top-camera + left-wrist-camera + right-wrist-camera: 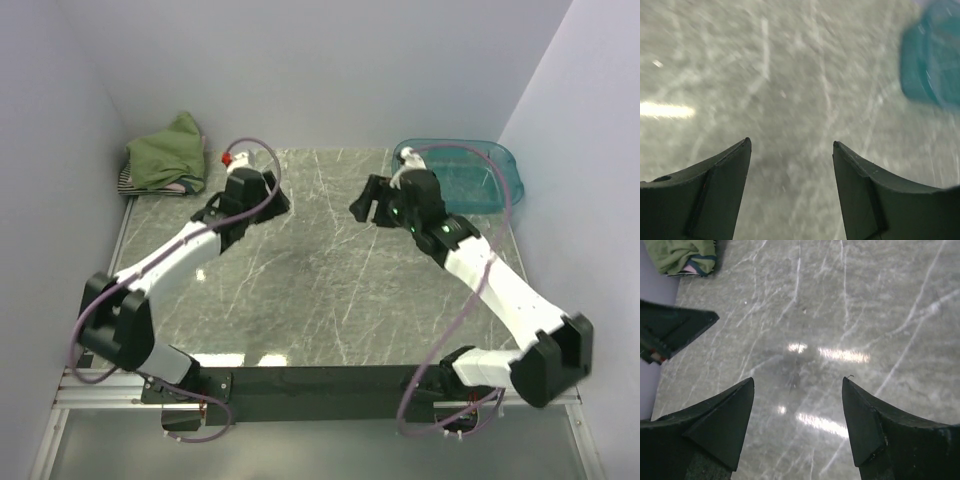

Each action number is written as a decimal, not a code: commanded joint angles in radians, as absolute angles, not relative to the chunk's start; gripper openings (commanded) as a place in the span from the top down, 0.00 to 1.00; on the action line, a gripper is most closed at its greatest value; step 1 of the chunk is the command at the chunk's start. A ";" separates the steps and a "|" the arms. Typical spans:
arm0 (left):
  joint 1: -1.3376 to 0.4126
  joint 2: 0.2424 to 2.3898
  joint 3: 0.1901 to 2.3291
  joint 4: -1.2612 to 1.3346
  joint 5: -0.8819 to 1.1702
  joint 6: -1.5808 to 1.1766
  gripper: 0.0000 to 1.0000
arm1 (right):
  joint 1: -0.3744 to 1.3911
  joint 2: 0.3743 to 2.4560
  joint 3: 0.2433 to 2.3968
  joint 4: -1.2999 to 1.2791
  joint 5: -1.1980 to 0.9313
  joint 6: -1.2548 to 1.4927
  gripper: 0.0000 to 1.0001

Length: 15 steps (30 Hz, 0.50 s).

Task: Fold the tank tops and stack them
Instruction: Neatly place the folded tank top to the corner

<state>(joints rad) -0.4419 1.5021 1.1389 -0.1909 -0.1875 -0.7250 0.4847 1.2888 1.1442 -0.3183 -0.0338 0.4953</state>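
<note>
Pale lilac walls close in a grey marbled surface on three sides. The tank tops lie together as one pile in the far left corner of it, touching or nearly touching the left wall. The olive-green one is on top, and a pink edge and a striped edge show under it. The left claw hangs over the bare surface, just to the right of the pile and a little nearer to the bases. Its jaws are spread and hold nothing. The right claw is near the middle of the far half, well apart from the pile, also spread wide and not carrying anything. So the pile lies to the far left of both claws, and the left arm is clearly the nearer one. I cannot name a long axis, because the pile looks rumpled and about as wide as it is deep. The teal tub stands in the far right corner, behind the right arm, and no cloth shows inside it. I judge that the stacking is mostly done, though the top piece may need some smoothing.
</note>
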 commanded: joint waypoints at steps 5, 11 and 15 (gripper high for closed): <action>-0.621 1.321 0.988 -0.155 -0.155 -0.673 0.29 | 0.486 0.949 0.862 -0.268 0.084 0.552 0.20; -0.683 1.263 0.940 -0.186 -0.152 -0.644 0.29 | 0.486 0.756 0.741 -0.288 0.210 0.575 0.11; -0.687 1.220 0.910 -0.184 -0.167 -0.635 0.29 | 0.486 0.735 0.724 -0.279 0.224 0.566 0.08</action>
